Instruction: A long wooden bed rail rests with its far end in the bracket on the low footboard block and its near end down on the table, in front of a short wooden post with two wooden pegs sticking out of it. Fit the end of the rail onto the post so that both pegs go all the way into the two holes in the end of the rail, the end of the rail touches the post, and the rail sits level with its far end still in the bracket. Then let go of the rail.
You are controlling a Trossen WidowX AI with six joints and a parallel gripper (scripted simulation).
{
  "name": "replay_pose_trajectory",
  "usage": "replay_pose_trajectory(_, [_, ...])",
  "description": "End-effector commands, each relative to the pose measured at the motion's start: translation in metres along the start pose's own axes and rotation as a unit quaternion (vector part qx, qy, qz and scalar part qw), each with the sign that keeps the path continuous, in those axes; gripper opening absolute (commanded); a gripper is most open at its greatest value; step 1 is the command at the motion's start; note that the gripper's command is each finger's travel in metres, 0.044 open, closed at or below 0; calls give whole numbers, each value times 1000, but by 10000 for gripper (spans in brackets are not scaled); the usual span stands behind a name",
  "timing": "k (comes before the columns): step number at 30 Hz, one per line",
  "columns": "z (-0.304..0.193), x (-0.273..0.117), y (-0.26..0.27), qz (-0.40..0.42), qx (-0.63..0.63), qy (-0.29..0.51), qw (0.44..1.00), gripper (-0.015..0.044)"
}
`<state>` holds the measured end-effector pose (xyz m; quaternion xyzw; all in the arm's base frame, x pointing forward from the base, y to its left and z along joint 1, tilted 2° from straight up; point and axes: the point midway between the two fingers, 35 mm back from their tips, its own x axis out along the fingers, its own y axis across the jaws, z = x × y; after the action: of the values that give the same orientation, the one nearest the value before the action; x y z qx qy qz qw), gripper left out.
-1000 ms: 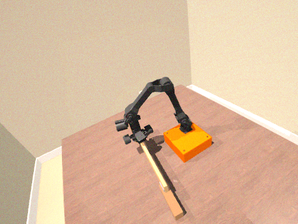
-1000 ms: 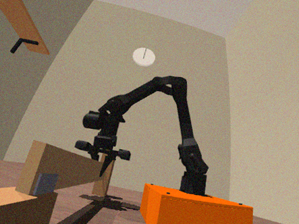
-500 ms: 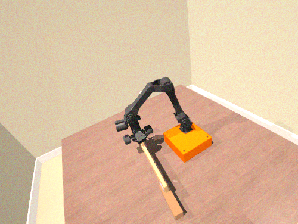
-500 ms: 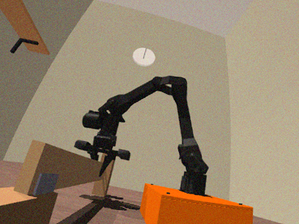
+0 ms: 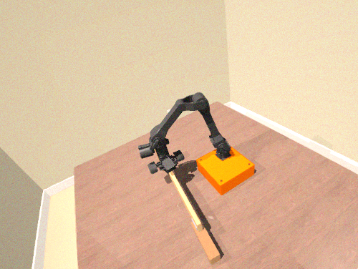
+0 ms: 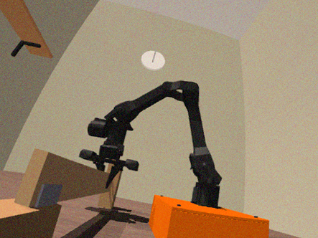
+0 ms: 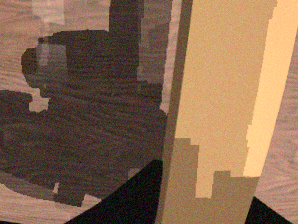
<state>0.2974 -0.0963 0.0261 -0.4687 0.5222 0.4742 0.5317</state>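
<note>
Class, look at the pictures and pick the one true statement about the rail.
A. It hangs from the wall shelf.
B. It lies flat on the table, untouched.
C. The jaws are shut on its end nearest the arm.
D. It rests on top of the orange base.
C: the gripper has its jaws closed on the near end of the rail, beside the orange base, not on it.
</note>
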Motion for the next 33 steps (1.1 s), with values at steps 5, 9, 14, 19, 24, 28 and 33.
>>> replay_pose_trajectory(5, [-2, -1, 0, -3, 1, 0, 1000, 0])
replay_pose_trajectory(9, [-3, 0, 0, -3, 1, 0, 1000, 0])
replay_pose_trajectory(14, [-5, 0, 0, -3, 1, 0, 1000, 0])
replay_pose_trajectory(19, [-6, 0, 0, -3, 1, 0, 1000, 0])
replay_pose_trajectory(24, [-8, 0, 0, -3, 1, 0, 1000, 0])
replay_pose_trajectory(28, [-9, 0, 0, -3, 1, 0, 1000, 0])
replay_pose_trajectory(33, [-11, 0, 0, -3, 1, 0, 1000, 0])
